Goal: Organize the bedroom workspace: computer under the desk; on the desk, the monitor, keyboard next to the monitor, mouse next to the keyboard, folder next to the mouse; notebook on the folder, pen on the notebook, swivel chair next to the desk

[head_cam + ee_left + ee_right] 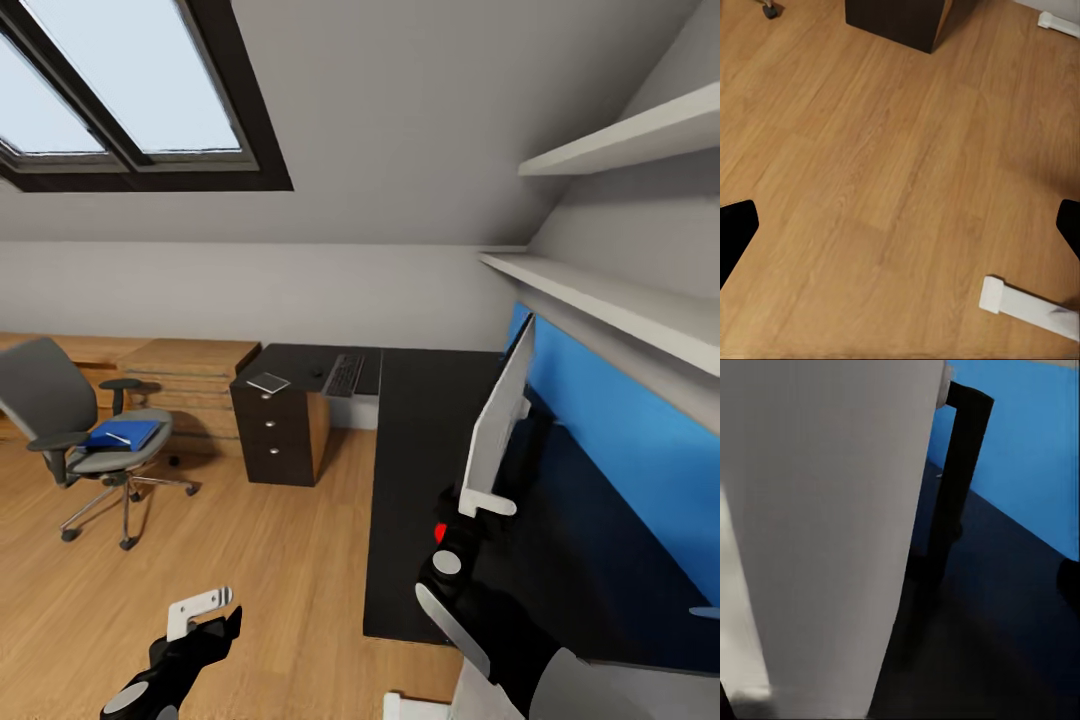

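The monitor (500,415) stands on the black L-shaped desk (420,480), white back toward me, on a black stand (954,472). My right gripper (480,505) is at its lower near corner. In the right wrist view the white panel (825,525) lies close between the wide-apart jaws of my right gripper (900,585), and one finger (1069,585) is well clear of it. The keyboard (345,375) lies on the desk's far wing, and the notebook (268,382) lies on the drawer unit. The blue folder (125,435) rests on the swivel chair (60,410). My left gripper (205,612) hangs open over the floor.
A black drawer cabinet (280,435) supports the desk's far left end, with a low wooden chest (195,385) behind it. Two wall shelves (620,300) overhang the desk above a blue back panel (620,440). A white foot of the desk rests on the wooden floor (885,180) near my base.
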